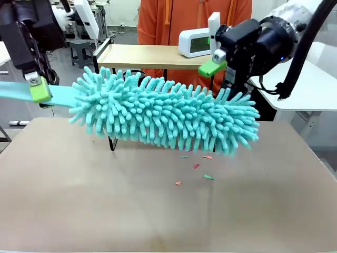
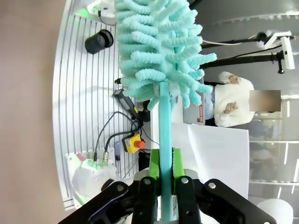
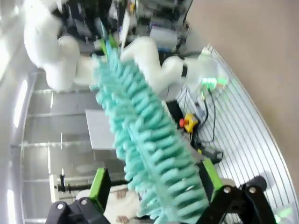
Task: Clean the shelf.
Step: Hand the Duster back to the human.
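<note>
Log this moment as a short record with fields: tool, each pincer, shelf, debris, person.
tool: teal fluffy duster, lying roughly level above the table
left pincer: shut on the duster's flat teal handle
right pincer: open, green pads either side of the duster's far end
shelf: wooden top board behind the duster, lower part hidden
on shelf: white digital clock
debris: small coloured scraps on the table below the duster
person: orange hoodie, standing behind the shelf

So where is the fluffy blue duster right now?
In the front view the duster hangs over the table, in front of the shelf, its handle pinched by the left gripper.
</note>
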`<state>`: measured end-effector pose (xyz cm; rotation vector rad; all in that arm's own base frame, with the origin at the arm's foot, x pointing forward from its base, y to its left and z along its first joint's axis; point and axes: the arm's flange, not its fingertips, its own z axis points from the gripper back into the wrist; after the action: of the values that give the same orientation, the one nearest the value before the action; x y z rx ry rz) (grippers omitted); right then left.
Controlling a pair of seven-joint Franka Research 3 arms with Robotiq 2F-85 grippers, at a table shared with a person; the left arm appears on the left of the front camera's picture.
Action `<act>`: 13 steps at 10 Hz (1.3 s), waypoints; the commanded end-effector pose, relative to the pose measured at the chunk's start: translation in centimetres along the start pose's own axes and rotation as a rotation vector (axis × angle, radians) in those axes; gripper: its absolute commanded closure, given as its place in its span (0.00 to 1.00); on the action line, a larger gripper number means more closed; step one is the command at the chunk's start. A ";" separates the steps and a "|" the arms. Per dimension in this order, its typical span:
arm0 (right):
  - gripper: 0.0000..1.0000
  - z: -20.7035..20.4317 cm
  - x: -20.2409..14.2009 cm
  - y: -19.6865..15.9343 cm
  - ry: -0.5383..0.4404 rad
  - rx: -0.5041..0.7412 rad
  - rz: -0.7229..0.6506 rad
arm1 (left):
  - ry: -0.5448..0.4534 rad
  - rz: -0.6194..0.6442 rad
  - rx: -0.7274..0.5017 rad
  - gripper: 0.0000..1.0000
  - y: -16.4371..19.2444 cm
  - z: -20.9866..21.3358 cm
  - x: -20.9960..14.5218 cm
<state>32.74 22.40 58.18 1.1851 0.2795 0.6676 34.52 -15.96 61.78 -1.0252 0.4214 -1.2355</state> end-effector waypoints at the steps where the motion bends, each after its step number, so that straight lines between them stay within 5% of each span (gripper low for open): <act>1: 0.00 -1.2 -0.8 0.2 0.072 -0.033 0.035 | -0.036 -0.001 -0.036 0.88 -0.5 3.1 -0.2; 7: 0.00 -2.5 -1.2 -0.4 0.038 -0.072 0.040 | -0.024 -0.004 -0.060 0.88 0.1 3.0 -0.1; 8: 0.39 -2.4 -1.3 -0.4 0.043 -0.070 0.042 | -0.020 -0.001 -0.057 0.88 0.1 2.8 0.0; 9: 0.59 -2.4 -1.4 -0.4 0.049 -0.075 0.038 | -0.022 0.001 -0.051 0.88 0.0 2.8 0.0; 10: 0.98 -2.5 -1.5 -0.4 0.057 -0.080 0.039 | -0.023 0.001 -0.048 0.88 0.0 2.9 -0.1; 13: 1.00 -2.4 -1.8 -0.3 0.095 -0.058 0.043 | -0.036 0.018 -0.038 0.88 0.2 2.8 -0.1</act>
<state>30.40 23.28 57.01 1.1141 0.3020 0.7303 36.18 -15.38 61.59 -1.0746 0.4295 -1.2081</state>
